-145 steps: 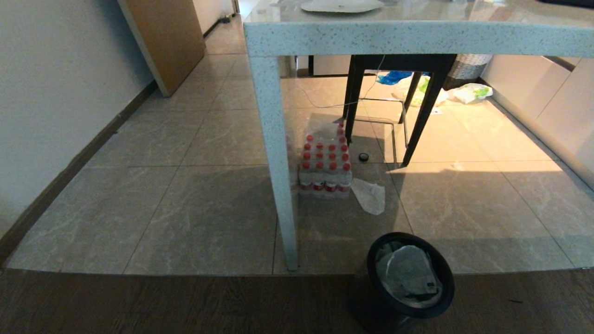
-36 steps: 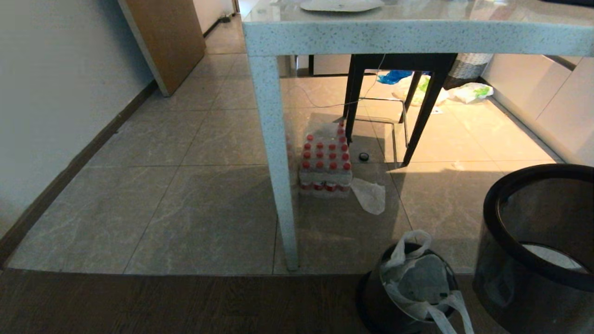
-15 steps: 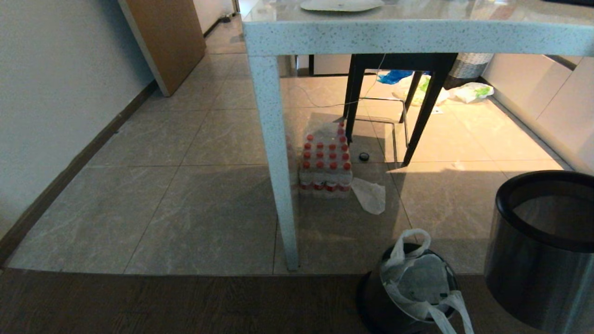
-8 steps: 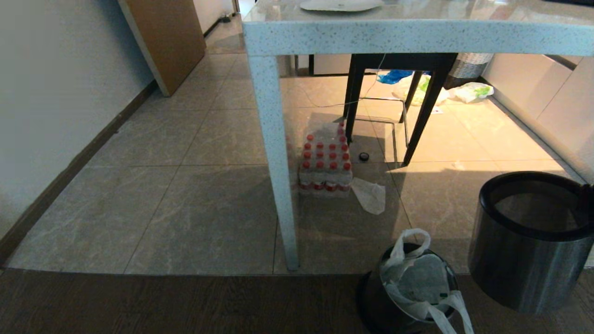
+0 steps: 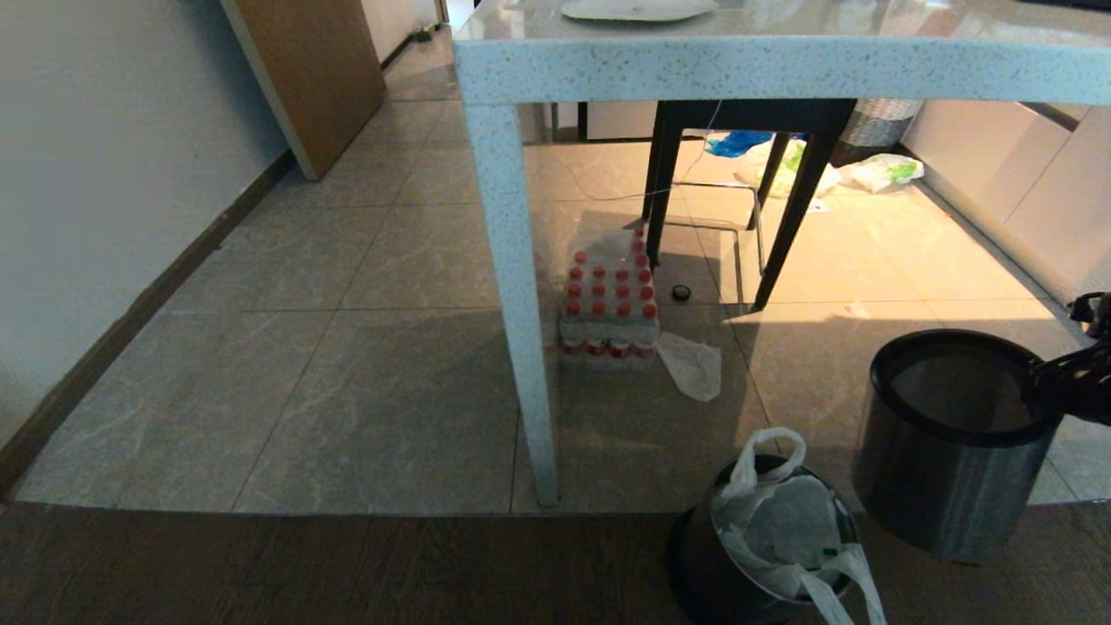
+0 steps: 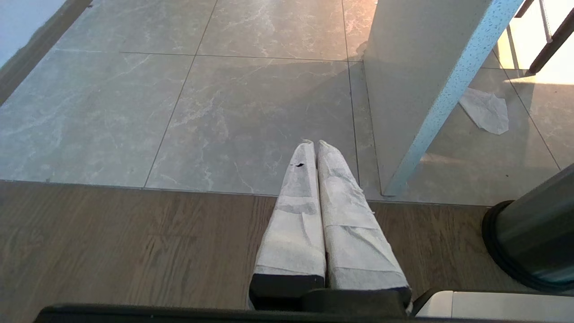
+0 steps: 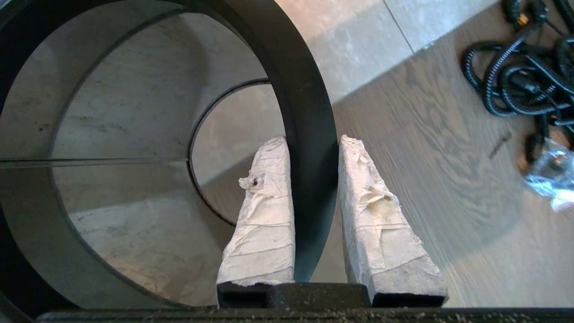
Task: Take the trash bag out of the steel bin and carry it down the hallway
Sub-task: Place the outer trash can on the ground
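The trash bag (image 5: 779,519), white with loop handles, sits in a dark inner bucket (image 5: 694,569) at the bottom middle of the head view. To its right is the steel bin (image 5: 950,451), a brushed-steel shell with a black rim, low by the floor. My right gripper (image 5: 1055,382) is shut on the far right of that rim. In the right wrist view the right gripper (image 7: 312,140) has one finger inside the steel bin (image 7: 309,89) and one outside, and floor shows through its open bottom. My left gripper (image 6: 312,142) is shut and empty above the wood floor.
A speckled table leg (image 5: 512,304) stands just left of the bag. Behind it are a pack of red-capped bottles (image 5: 609,304), a flat white scrap (image 5: 692,365) and black chair legs (image 5: 781,217). The tiled hallway (image 5: 417,69) runs past a brown door. Black cables (image 7: 529,76) lie on the wood floor.
The steel bin in my right gripper has come down and to the left, from large at the picture's right edge to low beside the bag. Bag and inner bucket stayed put.
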